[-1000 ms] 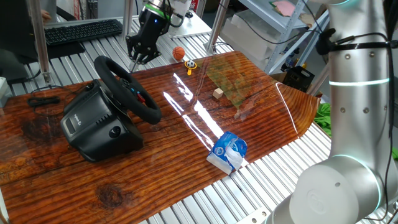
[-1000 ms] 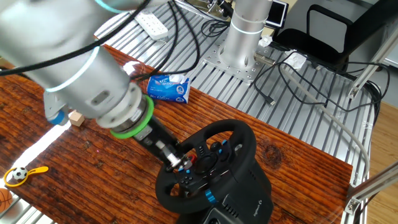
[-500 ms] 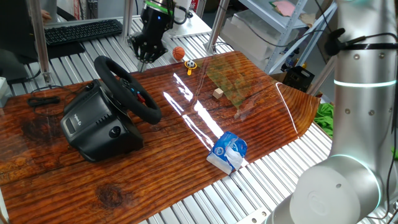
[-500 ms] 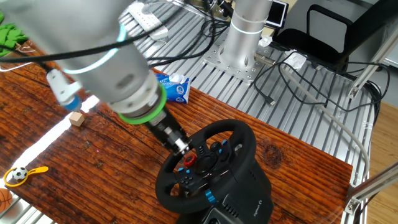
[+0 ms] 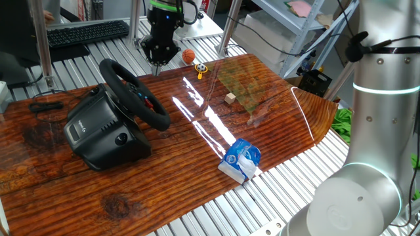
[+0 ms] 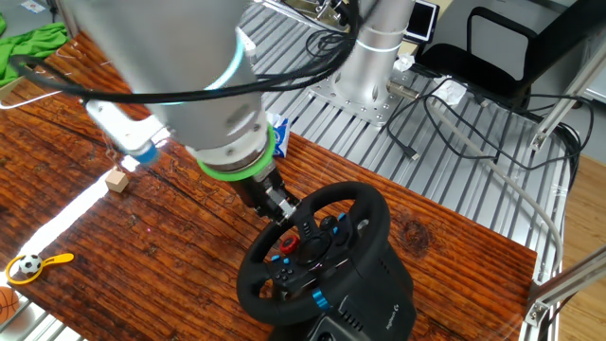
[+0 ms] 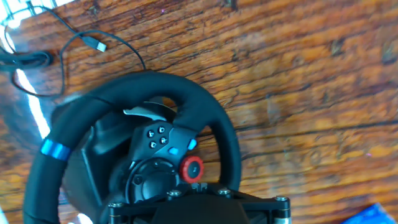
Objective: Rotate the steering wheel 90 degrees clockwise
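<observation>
Though lacking containers — steering wheel (image 5: pixel 134 94) untouched

A robotics lab, probably: the wooden worktop (image 5: pixel 164 164) lies on ribbed aluminium rails (image 5: pixel 216 210), a second arm's bolted base (image 6: pixel 365 80) stands behind it amid loose cables (image 6: pixel 445 123), beside metal shelving (image 5: pixel 289 26).

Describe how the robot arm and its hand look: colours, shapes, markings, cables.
The arm is built of thick, rounded silver-grey segments with a glowing pale cyan ring at a joint. A bright green band circles the wrist. Beyond it, the hand is black and tapers to a narrow tip. Black cables run along the arm.
</observation>
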You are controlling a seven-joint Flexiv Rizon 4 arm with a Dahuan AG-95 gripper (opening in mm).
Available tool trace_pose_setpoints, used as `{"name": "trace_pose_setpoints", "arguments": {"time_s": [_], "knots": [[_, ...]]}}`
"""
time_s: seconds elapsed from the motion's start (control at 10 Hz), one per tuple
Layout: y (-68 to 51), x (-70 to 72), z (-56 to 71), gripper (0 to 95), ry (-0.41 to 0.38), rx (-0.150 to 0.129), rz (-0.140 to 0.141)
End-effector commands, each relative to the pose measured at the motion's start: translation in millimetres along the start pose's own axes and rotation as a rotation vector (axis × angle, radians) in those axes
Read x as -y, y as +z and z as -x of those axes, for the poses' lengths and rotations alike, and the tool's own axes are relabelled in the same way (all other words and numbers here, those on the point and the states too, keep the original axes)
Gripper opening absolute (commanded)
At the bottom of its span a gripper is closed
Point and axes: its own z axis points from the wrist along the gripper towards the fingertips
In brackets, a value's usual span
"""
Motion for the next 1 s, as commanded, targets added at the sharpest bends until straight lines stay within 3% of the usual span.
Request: {"name": "trace_pose_setpoints", "arguments": {"time_s": [0.1,0.4,0.6,1.0], "knots": [[-0.3,2.8,0.4,0.0,-0.083,0.052,-0.024],[-0.1,2.6,1.0,0.0,-0.092,0.066,-0.012],[-0.1,2.6,1.0,0.0,-0.125,0.073,-0.04],[-0.1,2.4,0.7,0.0,-0.192,0.082,-0.055]]}}
